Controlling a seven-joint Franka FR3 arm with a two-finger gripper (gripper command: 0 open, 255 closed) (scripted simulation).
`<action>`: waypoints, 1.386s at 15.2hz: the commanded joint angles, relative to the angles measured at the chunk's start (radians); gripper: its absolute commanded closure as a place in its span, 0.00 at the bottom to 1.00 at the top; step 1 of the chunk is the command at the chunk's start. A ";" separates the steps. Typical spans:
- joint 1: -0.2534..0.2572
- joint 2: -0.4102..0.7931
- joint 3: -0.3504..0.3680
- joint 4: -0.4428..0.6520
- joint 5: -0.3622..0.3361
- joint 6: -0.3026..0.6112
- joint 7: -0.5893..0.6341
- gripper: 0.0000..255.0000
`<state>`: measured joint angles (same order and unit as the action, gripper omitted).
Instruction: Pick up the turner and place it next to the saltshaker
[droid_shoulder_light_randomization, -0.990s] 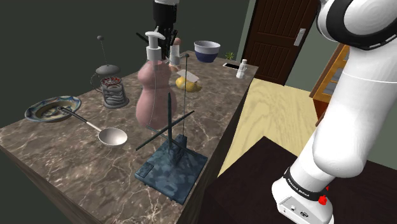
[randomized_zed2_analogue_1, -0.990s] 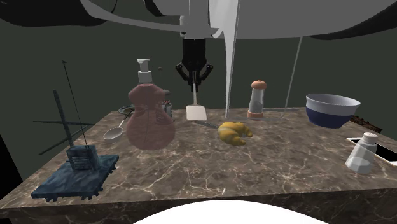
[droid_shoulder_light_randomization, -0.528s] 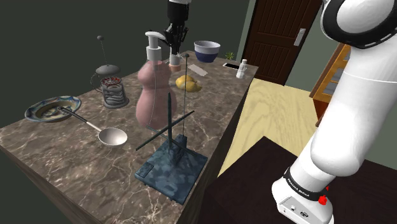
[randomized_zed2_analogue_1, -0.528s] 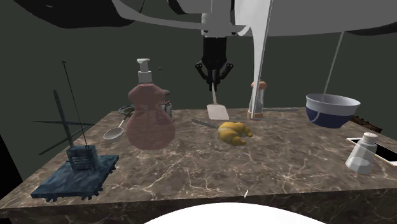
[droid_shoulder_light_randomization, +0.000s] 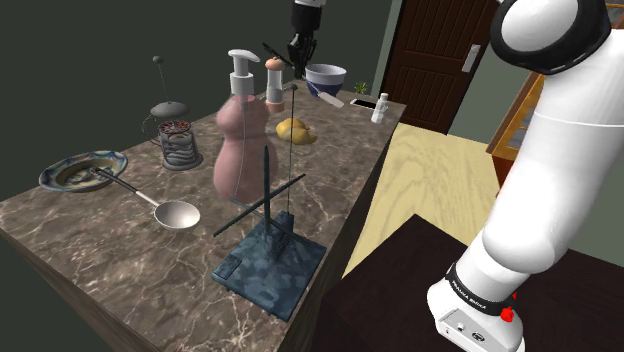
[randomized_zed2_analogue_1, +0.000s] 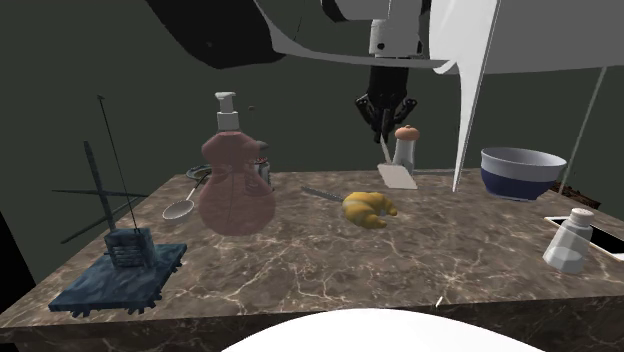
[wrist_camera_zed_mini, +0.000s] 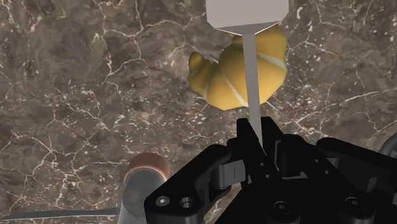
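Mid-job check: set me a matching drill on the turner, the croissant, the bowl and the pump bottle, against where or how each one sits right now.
Things
1. white flat-bladed turner
2. yellow croissant
3. dark blue round bowl
4. pink pump bottle

States
A. stands upright on the marble counter, to the croissant's left in the second exterior view
B. lies flat on the counter
C. hangs blade down off the counter, clasped in the black gripper
D. rests open side up toward the second exterior view's right

Pairs: 1-C, 2-B, 3-D, 4-A
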<state>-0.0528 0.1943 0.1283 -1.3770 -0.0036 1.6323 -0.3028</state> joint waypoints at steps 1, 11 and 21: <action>-0.023 0.021 -0.015 0.029 0.003 -0.009 -0.040 1.00; -0.154 0.205 -0.084 0.302 0.022 -0.102 -0.240 1.00; -0.224 0.323 -0.106 0.418 0.033 -0.103 -0.329 1.00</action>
<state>-0.2764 0.5274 0.0228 -0.9303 0.0288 1.5097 -0.6310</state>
